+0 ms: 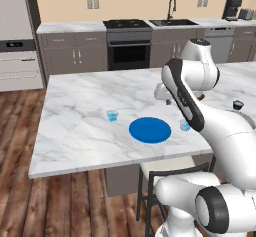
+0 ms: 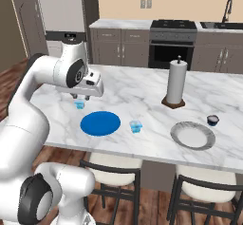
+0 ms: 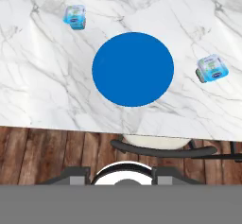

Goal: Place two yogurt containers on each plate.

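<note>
Fingers closed, empty, hovering above marble desk [image 1: 75, 131]. Round flat bright blue plate [image 3: 133, 69] frame centre, bare. Pale translucent blue yogurt cup [image 3: 75, 16] upper left, another [image 3: 212, 69] right edge. You open first, centre over nearer cup, descend straight, grip sides.

Yogurt cup [image 1: 185, 126] half behind the arm [image 1: 187, 103]

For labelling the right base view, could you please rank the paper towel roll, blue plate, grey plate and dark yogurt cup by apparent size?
1. Paper towel roll, tallest.
2. Grey plate and blue plate: look alike, so unranked.
3. Dark yogurt cup, smallest.
</note>
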Controlling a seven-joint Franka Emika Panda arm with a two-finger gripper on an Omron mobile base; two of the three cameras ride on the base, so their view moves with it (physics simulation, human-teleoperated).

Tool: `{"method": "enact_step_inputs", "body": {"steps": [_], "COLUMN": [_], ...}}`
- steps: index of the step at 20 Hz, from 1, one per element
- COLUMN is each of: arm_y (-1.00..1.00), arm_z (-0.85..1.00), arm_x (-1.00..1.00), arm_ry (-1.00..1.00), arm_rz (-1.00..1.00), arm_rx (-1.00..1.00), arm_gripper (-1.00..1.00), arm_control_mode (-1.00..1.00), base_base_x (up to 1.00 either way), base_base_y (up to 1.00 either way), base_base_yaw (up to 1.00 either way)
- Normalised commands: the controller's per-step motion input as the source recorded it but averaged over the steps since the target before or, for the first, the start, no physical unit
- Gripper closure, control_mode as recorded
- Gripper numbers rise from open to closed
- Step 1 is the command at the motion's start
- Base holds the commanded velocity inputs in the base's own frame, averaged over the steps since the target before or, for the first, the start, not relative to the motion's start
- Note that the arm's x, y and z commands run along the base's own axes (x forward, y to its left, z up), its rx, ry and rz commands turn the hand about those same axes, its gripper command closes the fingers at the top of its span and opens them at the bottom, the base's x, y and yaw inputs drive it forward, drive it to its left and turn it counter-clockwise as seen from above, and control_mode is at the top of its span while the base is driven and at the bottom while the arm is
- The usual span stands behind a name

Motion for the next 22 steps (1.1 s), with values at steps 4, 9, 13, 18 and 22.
{"method": "enact_step_inputs", "body": {"steps": [4,9,13,18,22], "arm_y": [-0.09,-0.48,-0.54,-0.55,-0.44], "arm_z": [-0.05,-0.14,-0.15,-0.17,-0.20], "arm_x": [0.00,-0.02,-0.02,0.00,0.00], "arm_ry": [0.00,0.00,0.00,0.01,0.02], "arm_rz": [0.00,0.06,0.26,0.29,0.28], "arm_rx": [0.00,0.03,0.00,0.00,0.00], "arm_gripper": [-1.00,-1.00,-1.00,-1.00,-1.00], "arm_control_mode": [-1.00,-1.00,-1.00,-1.00,-1.00], "base_base_x": [0.00,0.00,0.00,0.00,0.00], "base_base_y": [0.00,0.00,0.00,0.00,0.00], "base_base_yaw": [0.00,0.00,0.00,0.00,0.00]}}
